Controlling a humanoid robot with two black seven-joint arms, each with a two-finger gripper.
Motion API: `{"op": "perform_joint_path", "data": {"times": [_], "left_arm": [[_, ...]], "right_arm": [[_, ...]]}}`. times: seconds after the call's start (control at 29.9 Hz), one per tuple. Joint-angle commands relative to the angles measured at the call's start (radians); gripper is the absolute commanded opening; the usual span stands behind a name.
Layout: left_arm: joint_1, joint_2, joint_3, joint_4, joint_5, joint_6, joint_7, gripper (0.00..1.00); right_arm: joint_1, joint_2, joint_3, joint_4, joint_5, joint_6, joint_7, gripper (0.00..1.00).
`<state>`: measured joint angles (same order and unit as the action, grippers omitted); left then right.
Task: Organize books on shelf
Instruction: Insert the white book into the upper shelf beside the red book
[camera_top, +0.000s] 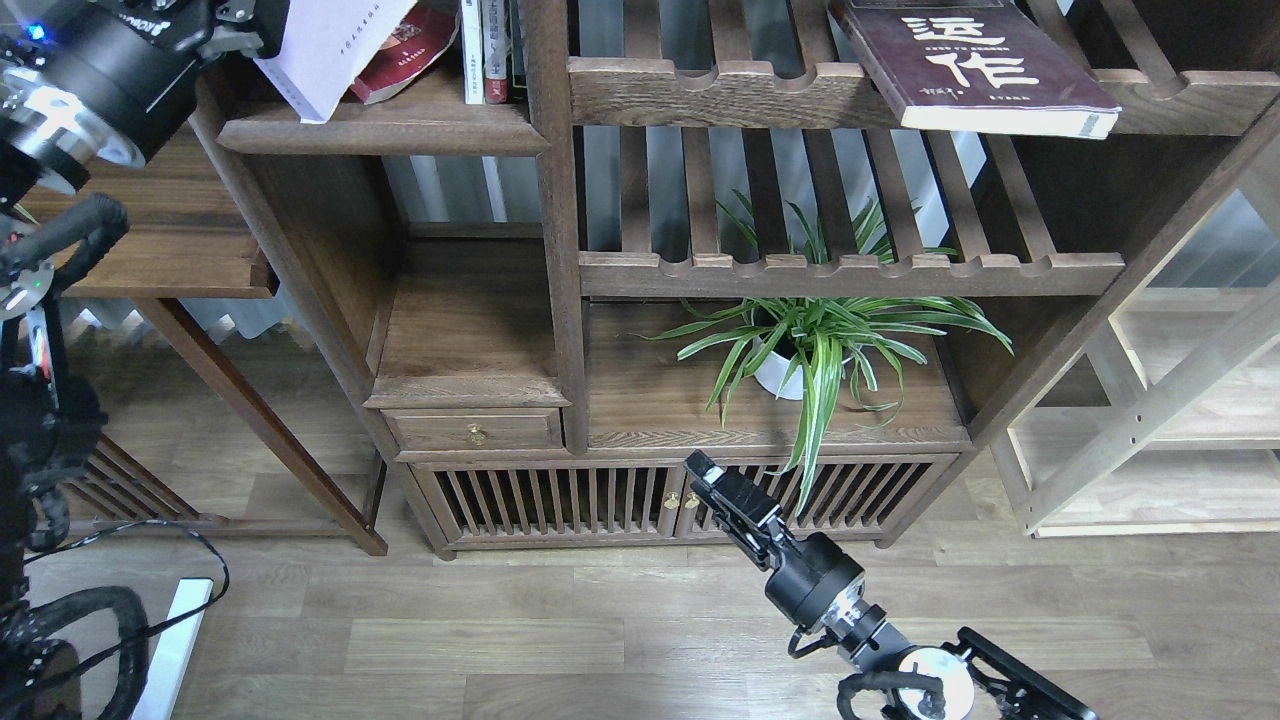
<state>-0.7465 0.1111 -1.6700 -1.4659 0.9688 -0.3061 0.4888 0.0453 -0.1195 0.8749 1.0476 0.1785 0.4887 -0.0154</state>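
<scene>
Upper left: left gripper (262, 20) pinching lavender-white paperback (325, 50) at edge, over shelf (380, 130); flat, straight-edged, not sagging.

One view only, from the robot's head, looking forward and steeply down at the bookcase (560, 300) front and the wood floor (500, 640) before it. It stands close: the upper shelf (380, 130) is cut by the top edge, and both arms enter from the lower corners
</scene>
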Motion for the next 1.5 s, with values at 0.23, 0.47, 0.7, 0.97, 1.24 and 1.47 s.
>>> {"op": "perform_joint_path", "data": {"times": [0.23,0.47,0.7,0.97,1.24,1.47], "left_arm": [[-0.128,-0.021,0.069,0.134,0.025,0.122,0.0,0.0],[-0.207,-0.018,0.093,0.243,0.027,0.127,0.0,0.0],[-0.264,-0.01,0.127,0.346,0.027,0.127,0.0,0.0],[-0.373,-0.018,0.185,0.492,0.025,0.127,0.0,0.0],[-0.442,-0.018,0.213,0.582,0.024,0.127,0.0,0.0],[-0.444,-0.01,0.213,0.593,0.024,0.128,0.0,0.0]], "right_arm": [[-0.004,0.014,0.001,0.0,-0.016,0.0,-0.001,0.59],[-0.012,0.015,0.003,0.002,-0.017,0.0,0.0,0.59],[-0.016,0.017,0.004,0.002,-0.017,0.0,-0.001,0.59],[-0.027,0.017,0.012,0.003,-0.019,0.0,-0.001,0.59],[-0.041,0.032,0.012,0.006,-0.024,0.0,-0.005,0.59],[-0.042,0.049,0.012,0.006,-0.036,0.0,-0.008,0.59]]}}
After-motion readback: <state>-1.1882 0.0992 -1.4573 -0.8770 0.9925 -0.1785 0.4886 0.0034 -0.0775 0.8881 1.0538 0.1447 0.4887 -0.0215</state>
